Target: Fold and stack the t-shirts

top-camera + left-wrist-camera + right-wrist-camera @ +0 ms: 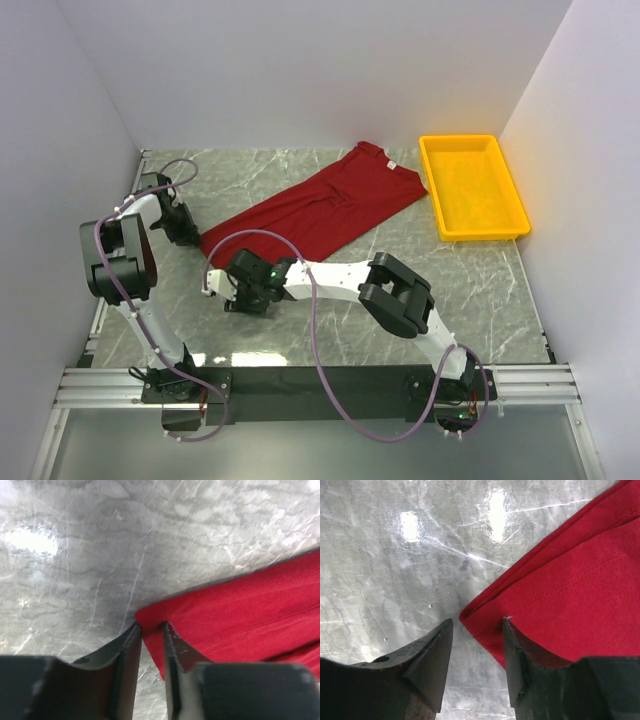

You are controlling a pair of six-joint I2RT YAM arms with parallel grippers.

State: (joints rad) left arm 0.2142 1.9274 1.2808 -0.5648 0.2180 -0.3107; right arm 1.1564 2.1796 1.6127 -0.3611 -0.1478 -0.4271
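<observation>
T-shirt (320,205) lies diagonally on counter (480,270). At its lower-left end, right jaws spread astride one hem corner. Left jaws narrowed around the other, grip uncertain; likely readying a fold.

Two arms, same build. Left arm (150,322) and right arm (335,278): white link shells, chunky black joint housings. A thin purple cable (255,232) loops loosely along each one. Small green light (275,268) on the right wrist unit. Black bases sit on a black plate (320,385) on a silver slotted rail (110,385). Left claw (150,625): dark flat fingers, scuffed. Right claw (477,621): black wedge-shaped fingers, with a small hole in one.
</observation>
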